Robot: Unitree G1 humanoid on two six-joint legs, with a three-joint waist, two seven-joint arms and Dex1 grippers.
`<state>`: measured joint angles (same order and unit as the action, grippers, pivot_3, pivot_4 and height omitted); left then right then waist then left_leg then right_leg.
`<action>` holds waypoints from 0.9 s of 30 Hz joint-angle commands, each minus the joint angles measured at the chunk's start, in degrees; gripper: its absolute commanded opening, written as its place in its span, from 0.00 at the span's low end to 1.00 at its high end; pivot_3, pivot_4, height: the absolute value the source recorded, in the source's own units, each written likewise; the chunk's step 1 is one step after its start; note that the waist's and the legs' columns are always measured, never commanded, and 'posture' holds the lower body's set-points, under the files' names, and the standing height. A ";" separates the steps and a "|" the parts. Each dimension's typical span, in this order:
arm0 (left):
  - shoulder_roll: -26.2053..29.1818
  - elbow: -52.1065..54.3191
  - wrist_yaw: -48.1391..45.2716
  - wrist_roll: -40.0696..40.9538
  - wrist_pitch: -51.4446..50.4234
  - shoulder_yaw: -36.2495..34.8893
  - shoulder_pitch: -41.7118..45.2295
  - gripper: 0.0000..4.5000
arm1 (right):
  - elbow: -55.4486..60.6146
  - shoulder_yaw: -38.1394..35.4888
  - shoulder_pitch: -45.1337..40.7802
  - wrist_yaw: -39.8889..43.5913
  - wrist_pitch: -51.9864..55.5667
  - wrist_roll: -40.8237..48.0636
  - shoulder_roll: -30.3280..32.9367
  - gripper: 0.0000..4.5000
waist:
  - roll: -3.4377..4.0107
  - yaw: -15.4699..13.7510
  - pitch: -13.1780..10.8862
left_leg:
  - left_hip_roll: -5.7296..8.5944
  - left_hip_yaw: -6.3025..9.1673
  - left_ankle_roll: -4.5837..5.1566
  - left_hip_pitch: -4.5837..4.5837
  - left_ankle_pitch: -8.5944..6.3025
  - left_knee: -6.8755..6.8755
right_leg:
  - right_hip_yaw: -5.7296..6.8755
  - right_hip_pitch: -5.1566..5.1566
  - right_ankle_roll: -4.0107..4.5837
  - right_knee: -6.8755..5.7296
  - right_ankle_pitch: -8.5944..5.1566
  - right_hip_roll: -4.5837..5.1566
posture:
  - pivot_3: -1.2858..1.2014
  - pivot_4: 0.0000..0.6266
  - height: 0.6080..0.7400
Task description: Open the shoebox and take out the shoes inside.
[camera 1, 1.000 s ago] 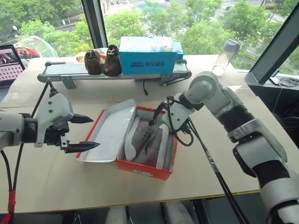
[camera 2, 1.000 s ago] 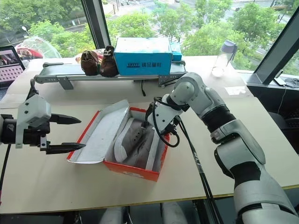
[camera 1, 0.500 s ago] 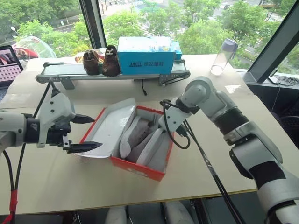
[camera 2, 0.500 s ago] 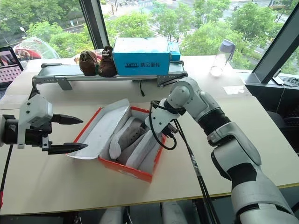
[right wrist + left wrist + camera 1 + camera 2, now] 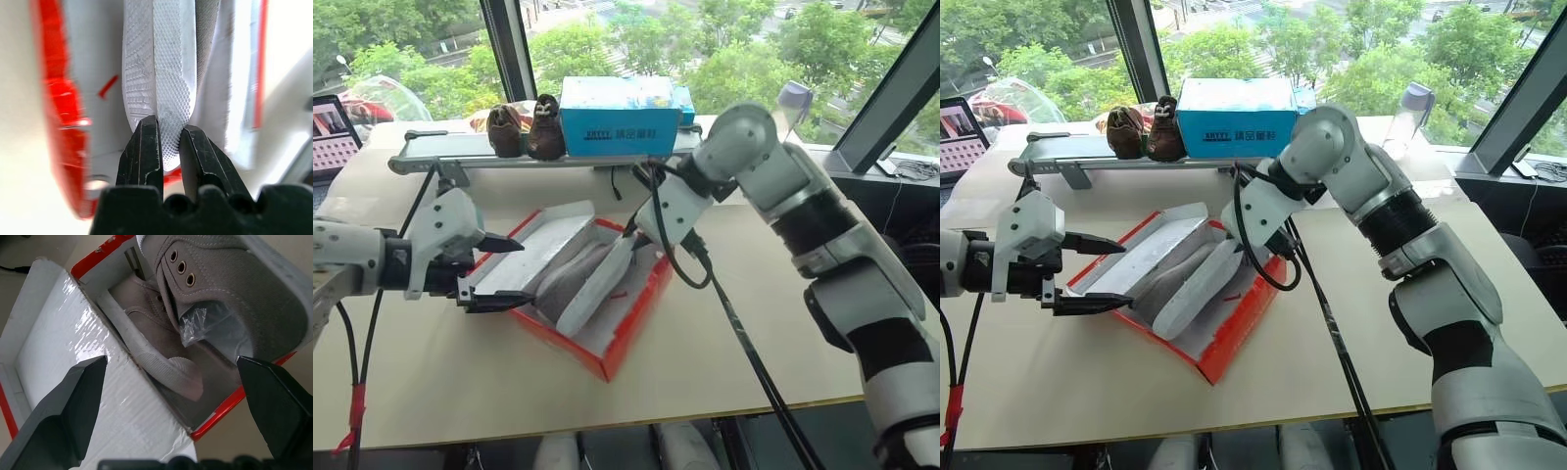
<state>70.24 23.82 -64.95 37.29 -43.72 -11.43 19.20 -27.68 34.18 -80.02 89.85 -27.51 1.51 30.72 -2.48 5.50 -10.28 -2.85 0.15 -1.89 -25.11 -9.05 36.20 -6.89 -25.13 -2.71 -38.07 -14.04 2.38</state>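
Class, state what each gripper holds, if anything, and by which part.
The right gripper pinches one grey shoe by the end of its white sole. The left gripper is open, holding nothing.

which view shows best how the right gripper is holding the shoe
The right wrist view: the right gripper pinches the white sole of the shoe at its end. The eye views show that shoe tilted up out of the shoebox.

Right tool (image 5: 168, 142) clamped, lifted shoe (image 5: 597, 284); shoebox (image 5: 626, 338) skewed.

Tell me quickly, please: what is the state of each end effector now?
Left end effector: open, holding nothing, beside the shoebox.
Right end effector: closed on the sole of one of the shoes.
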 commanded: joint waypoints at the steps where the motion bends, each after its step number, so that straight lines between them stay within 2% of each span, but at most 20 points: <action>1: -0.04 -1.33 -0.95 -1.33 2.26 1.09 2.48 1.00 | -1.25 -3.81 -4.75 2.65 2.12 2.37 3.52 0.05 | 0.00 -0.25 0.00 | 0.00 0.00 0.00 -0.01 0.00 0.00 | 0.01 0.00 0.00 0.00 0.00 0.00 | 0.52 0.24 1.00; 5: -0.92 -3.25 -2.10 -2.66 3.71 3.79 5.20 1.00 | -5.26 -7.39 -8.34 -0.94 7.65 -0.89 5.78 0.05 | 0.00 -0.50 0.00 | 0.01 0.00 0.00 -0.01 0.00 0.01 | 0.00 0.00 0.01 0.01 0.00 0.00 | 0.52 0.24 1.00; 8: -2.08 -5.10 -3.32 -3.70 4.99 6.45 8.37 1.00 | -15.47 -7.96 -11.21 -15.08 11.64 -12.46 11.71 0.05 | 0.01 -0.72 -0.01 | 0.01 -0.02 0.00 -0.01 0.00 0.01 | 0.00 -0.03 0.00 0.00 0.00 0.00 | 0.52 0.24 1.00; 10: -2.76 -5.65 -4.22 -3.85 5.55 7.12 9.34 1.00 | -17.43 -8.71 -9.72 -17.97 15.98 -15.31 15.39 0.05 | -0.01 -1.55 0.00 | 0.02 -0.01 0.00 -0.02 0.00 0.02 | 0.00 -0.02 0.02 0.03 -0.01 0.00 | 0.52 0.24 1.00; 12: -2.91 -6.01 -5.01 -3.82 5.55 7.35 9.82 1.00 | -14.45 -10.44 -5.64 -16.46 22.44 -15.21 18.82 0.05 | -0.01 -2.06 0.00 | 0.08 -0.03 0.00 -0.06 0.00 0.00 | -0.02 -0.02 0.04 0.12 -0.04 0.07 | 0.52 0.24 1.00; 16: -2.49 -8.20 -6.93 -5.22 6.49 8.64 11.56 1.00 | -0.46 -14.77 9.73 -14.31 37.67 -16.19 29.33 0.05 | 0.04 -2.59 -0.03 | 0.10 -0.04 0.00 -0.12 -0.02 -0.10 | -0.04 -0.03 0.04 0.15 -0.10 0.08 | 0.52 0.24 1.00; 19: -3.11 -9.87 -8.30 -7.02 7.66 10.67 13.31 1.00 | 8.80 -17.92 20.74 -13.86 45.84 -16.14 34.69 0.05 | 0.65 -2.27 -0.41 | 0.12 -0.12 0.02 -0.12 -0.03 -0.09 | -0.16 -0.16 0.03 0.02 -0.12 0.07 | 0.52 0.24 1.00; 23: -4.79 -11.82 -9.69 -8.46 8.35 13.13 16.31 1.00 | 13.66 -20.38 30.35 -19.80 54.77 -18.76 36.14 0.05 | 0.76 -1.42 -0.46 | 0.11 -0.10 0.02 -0.06 -0.02 -0.04 | -0.16 -0.14 -0.30 -0.08 -0.31 0.03 | 0.52 0.24 1.00; 27: -5.99 -13.62 -11.08 -9.91 9.13 14.84 18.65 1.00 | 13.36 -21.54 34.06 -26.79 58.50 -20.90 34.57 0.05 | 0.76 -0.96 -0.46 | 0.11 -0.13 0.03 -0.05 -0.01 0.32 | -0.21 -0.01 -0.48 -0.07 -0.18 0.04 | 0.52 0.24 1.00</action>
<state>64.10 10.35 -75.48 28.15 -35.39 3.82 36.22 -15.71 15.71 -45.52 65.87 30.08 -18.37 64.92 -1.72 4.54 -10.73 -2.73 -0.01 -1.86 -25.17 -9.06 36.56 -7.14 -25.10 -3.22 -38.13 -14.20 2.43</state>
